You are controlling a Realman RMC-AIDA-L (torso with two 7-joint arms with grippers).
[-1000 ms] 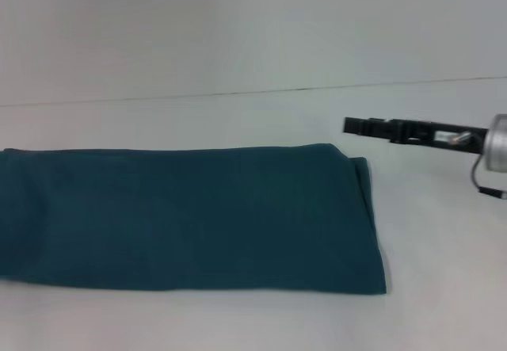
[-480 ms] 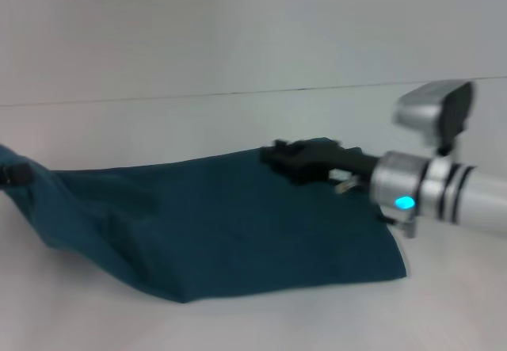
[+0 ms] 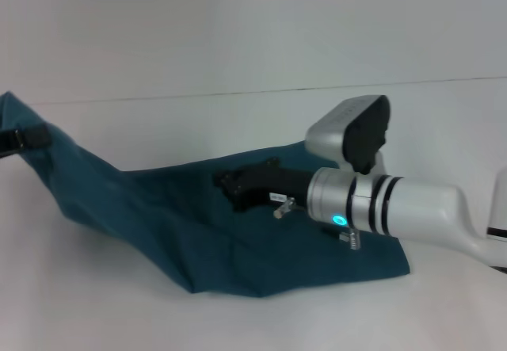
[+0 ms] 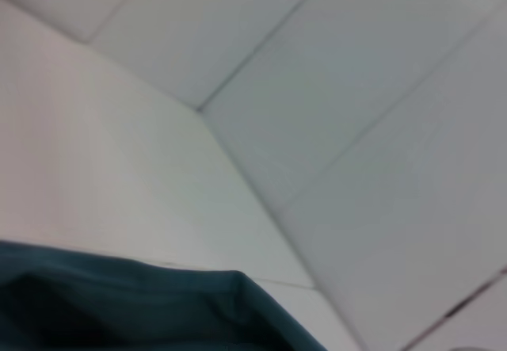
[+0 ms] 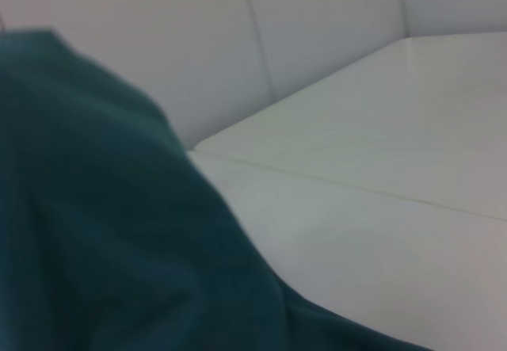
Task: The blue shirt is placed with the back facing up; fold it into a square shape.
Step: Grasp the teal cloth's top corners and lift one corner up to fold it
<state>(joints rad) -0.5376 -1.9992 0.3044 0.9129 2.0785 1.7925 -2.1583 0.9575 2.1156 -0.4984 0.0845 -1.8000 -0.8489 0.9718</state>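
Shirt: the blue shirt [image 3: 238, 232], a long folded band on the white table [image 3: 238, 121] | left gripper [image 3: 24, 139] pinches its raised end (likely to fold it over) | right gripper [image 3: 238, 186] moves over mid-band; finger state unclear.

Silver-white right arm [image 3: 412, 212], black bands, cyan light, black gripper [image 3: 230, 185]

Setting: bare test room or lab bench, nothing homely about it. A plain white table [image 3: 238, 319] fills the floor of the view and meets a blank white wall [image 3: 238, 26] along its far edge. The wrist views show the wall made of flat pale panels [image 4: 356, 89] with thin seams
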